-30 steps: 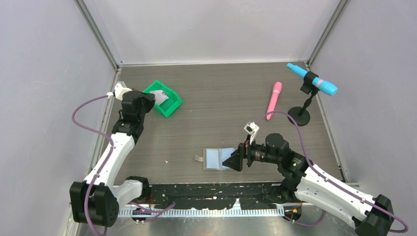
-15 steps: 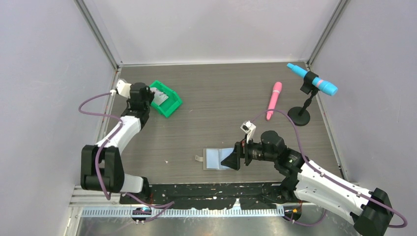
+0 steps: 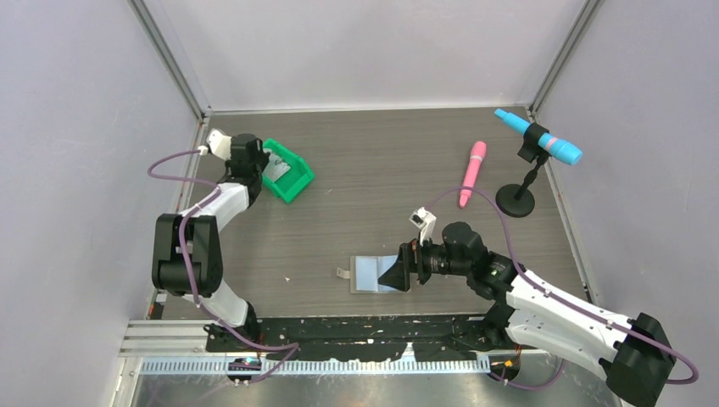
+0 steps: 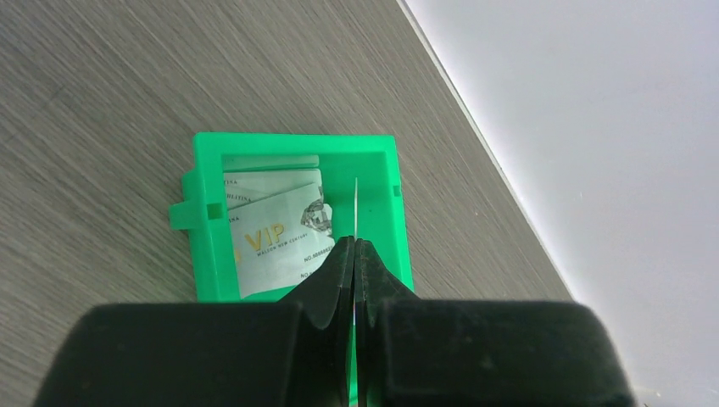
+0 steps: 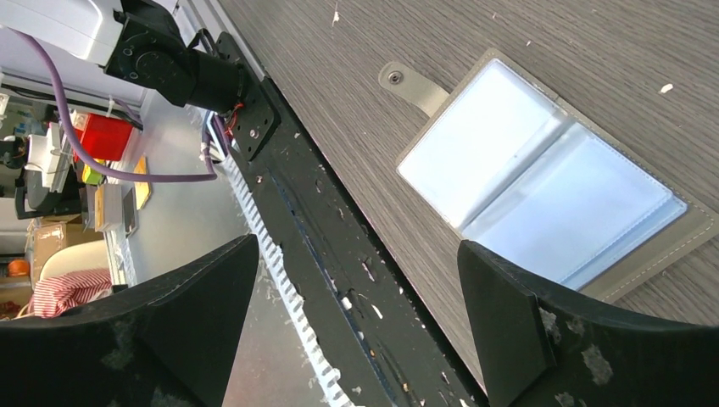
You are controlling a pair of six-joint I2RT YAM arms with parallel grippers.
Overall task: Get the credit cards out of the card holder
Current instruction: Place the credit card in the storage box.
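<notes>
The card holder (image 3: pixel 371 273) lies open and flat near the table's front edge, light blue with a grey tab; in the right wrist view (image 5: pixel 543 191) its clear pockets face up. My right gripper (image 3: pixel 400 275) is open and hovers over its right part, empty (image 5: pixel 356 246). My left gripper (image 3: pixel 261 166) is over the green bin (image 3: pixel 298 188) at the back left. It is shut on a credit card (image 4: pixel 357 203) seen edge-on above the bin's right side (image 4: pixel 398 220). Other credit cards (image 4: pixel 275 233) lie in the bin, one printed "VIP".
A pink pen (image 3: pixel 471 172) lies at the back right. A blue marker (image 3: pixel 539 137) sits on a black stand (image 3: pixel 515 200) near the right wall. The black mounting rail (image 5: pixel 314 220) runs along the front edge. Grey walls enclose the table.
My left arm has reached further back, bringing its gripper over the bin. My right gripper has shifted a little left over the card holder.
</notes>
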